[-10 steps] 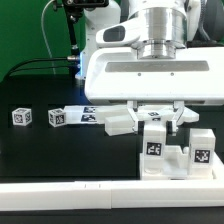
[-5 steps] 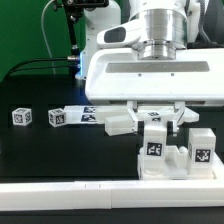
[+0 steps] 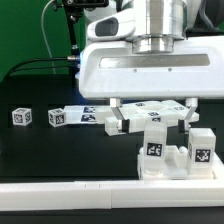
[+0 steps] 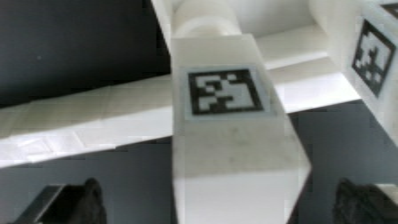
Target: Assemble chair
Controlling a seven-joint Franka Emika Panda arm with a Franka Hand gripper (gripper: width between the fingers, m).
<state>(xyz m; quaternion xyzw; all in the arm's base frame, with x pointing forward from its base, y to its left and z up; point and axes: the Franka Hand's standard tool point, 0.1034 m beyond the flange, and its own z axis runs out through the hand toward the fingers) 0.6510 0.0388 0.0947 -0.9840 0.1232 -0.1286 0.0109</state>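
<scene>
The chair (image 3: pixel 176 157) is a chunky white block of joined parts with two tags on its front, at the exterior view's lower right. A white tagged upright part (image 3: pixel 153 124) rises from it. My gripper (image 3: pixel 153 110) hangs right above it, open, its fingers (image 3: pixel 117 112) standing apart on either side of that part. In the wrist view the white part with a tag (image 4: pixel 222 92) runs down between the two dark fingertips (image 4: pixel 75 202), with a gap on each side. My gripper (image 4: pixel 217 205) holds nothing.
A small tagged cube (image 3: pixel 22 116) and a second one (image 3: pixel 57 117) lie on the black table at the exterior view's left. The marker board (image 3: pixel 88 115) lies just right of them. A loose white piece (image 3: pixel 118 126) sits left of the chair. A white wall (image 3: pixel 70 200) borders the front.
The fingers have spread wider apart, letting go of the white part. The hand has risen slightly.
</scene>
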